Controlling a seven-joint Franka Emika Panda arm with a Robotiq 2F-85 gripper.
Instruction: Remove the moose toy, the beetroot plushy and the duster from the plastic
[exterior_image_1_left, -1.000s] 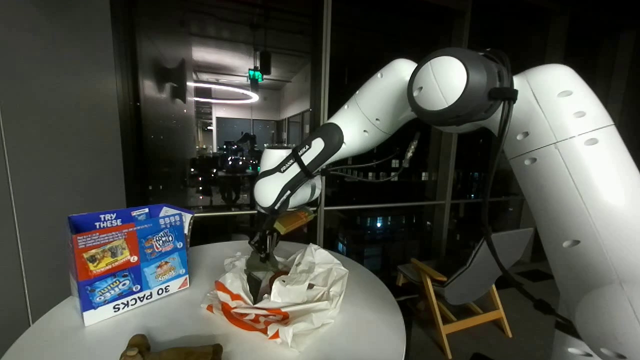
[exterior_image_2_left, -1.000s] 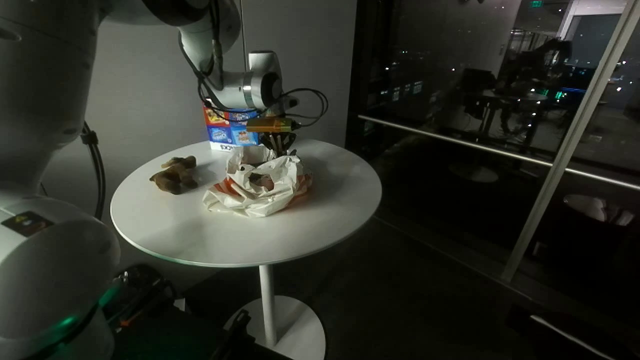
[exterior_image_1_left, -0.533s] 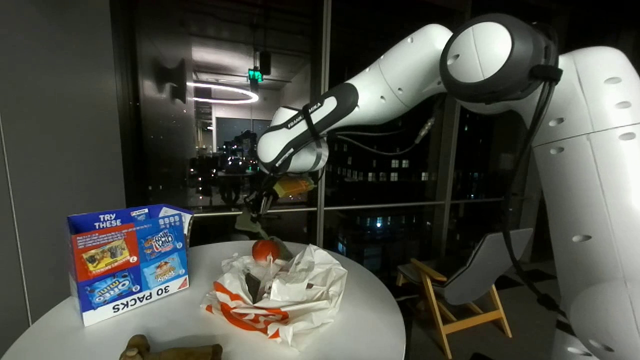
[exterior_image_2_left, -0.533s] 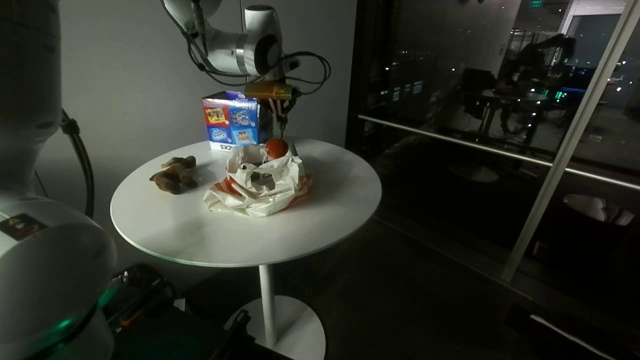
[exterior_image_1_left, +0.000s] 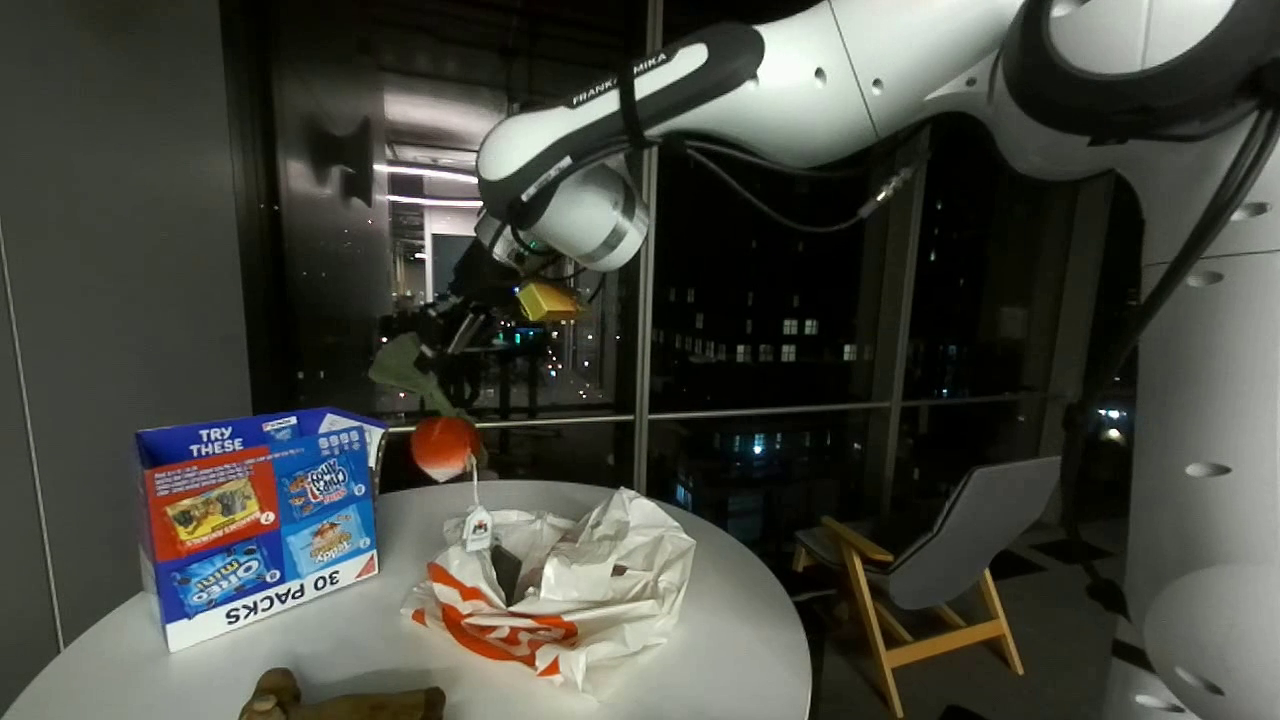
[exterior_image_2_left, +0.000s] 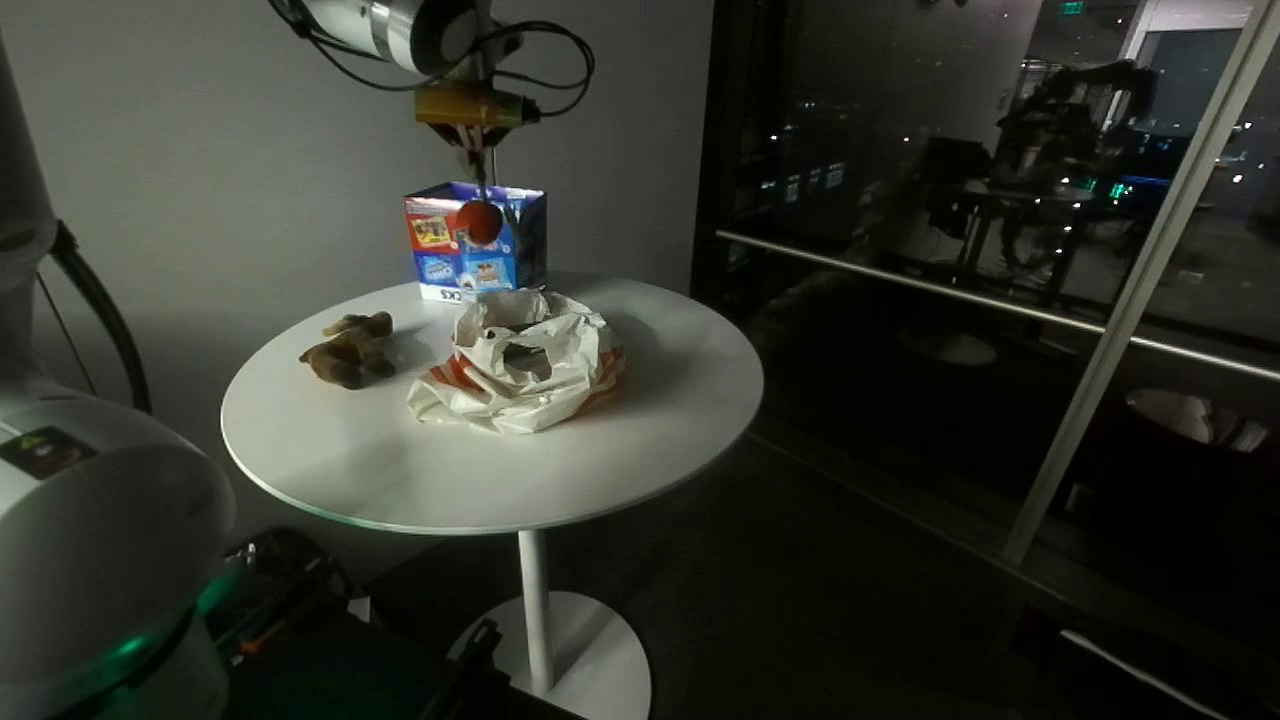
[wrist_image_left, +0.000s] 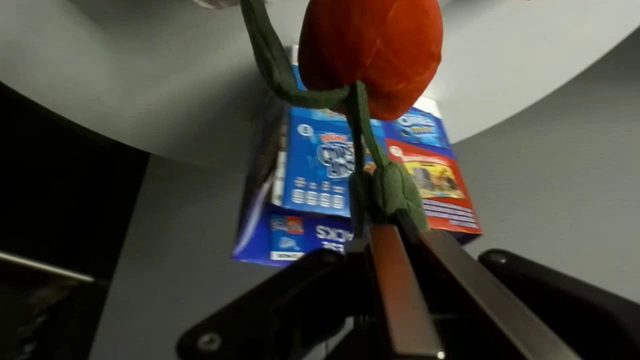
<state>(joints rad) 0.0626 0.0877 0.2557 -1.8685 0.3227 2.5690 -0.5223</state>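
Observation:
My gripper (exterior_image_1_left: 432, 352) is shut on the green leaves of the beetroot plushy (exterior_image_1_left: 443, 445), a red-orange ball with green stems and a white tag. The plushy hangs in the air above the table's far side, apart from the bag. It also shows in the wrist view (wrist_image_left: 372, 55). The crumpled white plastic bag (exterior_image_1_left: 625, 570) with orange print lies on the table, its opening upward. A dark object (exterior_image_1_left: 506, 573) shows in the opening; I cannot tell whether it is the duster. The brown moose toy (exterior_image_2_left: 350, 352) lies on the table outside the bag.
A blue and red snack box (exterior_image_1_left: 260, 530) stands upright on the round white table (exterior_image_2_left: 420, 480), close to the hanging plushy. It also shows behind the plushy in the wrist view (wrist_image_left: 320, 165). A wooden-framed chair (exterior_image_1_left: 930, 560) stands beyond the table.
My gripper has risen out of the bag, pulling the beetroot plushy up with it. It has then moved across toward the snack box. The bag and the moose toy have stayed in place.

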